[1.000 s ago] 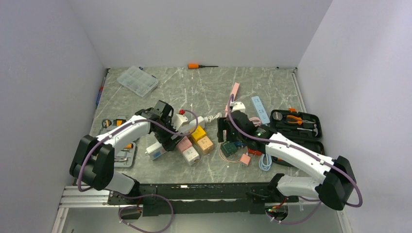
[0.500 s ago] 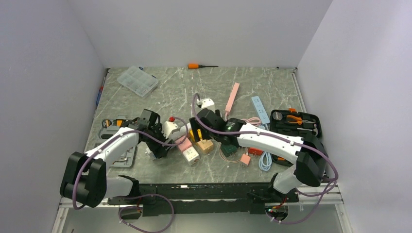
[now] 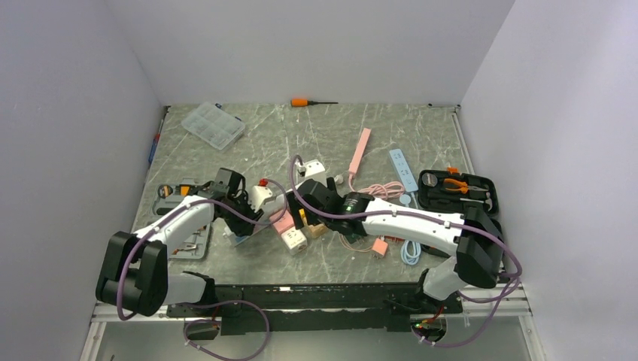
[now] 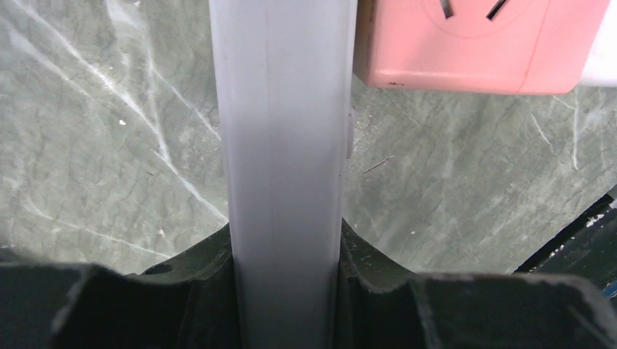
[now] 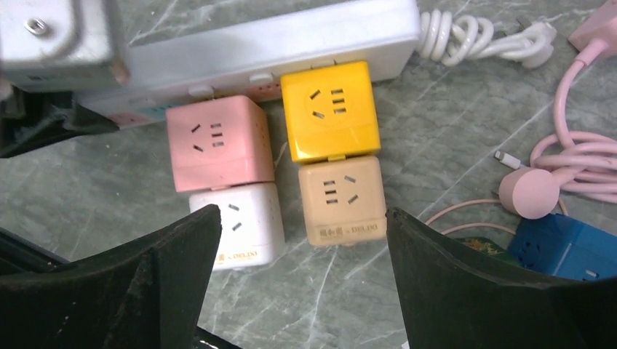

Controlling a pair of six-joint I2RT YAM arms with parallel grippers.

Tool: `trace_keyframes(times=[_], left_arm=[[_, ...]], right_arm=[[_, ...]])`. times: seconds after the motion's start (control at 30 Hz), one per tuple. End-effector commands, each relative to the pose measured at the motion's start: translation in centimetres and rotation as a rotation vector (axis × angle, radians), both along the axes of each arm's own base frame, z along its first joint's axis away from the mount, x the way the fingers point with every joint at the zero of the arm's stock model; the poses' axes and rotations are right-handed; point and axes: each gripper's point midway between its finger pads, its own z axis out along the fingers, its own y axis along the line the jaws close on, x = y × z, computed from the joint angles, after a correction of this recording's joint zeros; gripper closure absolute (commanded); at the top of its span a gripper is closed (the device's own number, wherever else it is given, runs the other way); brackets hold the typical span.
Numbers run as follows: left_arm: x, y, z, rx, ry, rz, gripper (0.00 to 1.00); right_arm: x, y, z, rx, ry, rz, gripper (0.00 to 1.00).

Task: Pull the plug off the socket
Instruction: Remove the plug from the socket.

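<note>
The socket is laid diagonally across the middle of the bench, its near-left end pinched by the left gripper, with the pink cube plug and the yellow cube plug seated directly under the spread right gripper.

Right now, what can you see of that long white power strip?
The power strip is a long bar of smooth white plastic. A pink cube and a yellow cube butt against its outlet side, a coiled white cord leaves one end, and the left gripper clamps it near the other end.
</note>
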Motion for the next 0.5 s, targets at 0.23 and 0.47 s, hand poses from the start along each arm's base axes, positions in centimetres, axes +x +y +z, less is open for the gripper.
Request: trace_keyframes(times=[0.23, 0.47], left_arm=[[5.0, -1.2, 10.6, -0.113, -0.265, 0.033, 1.0], [4.6, -1.5, 10.7, -0.127, -0.237, 0.04, 1.0]], right_arm=[[-0.4, -2.4, 3.1, 0.163, -0.078, -0.064, 0.09], [-1.6, 1.1, 4.8, 0.306, -0.112, 0.137, 0.11]])
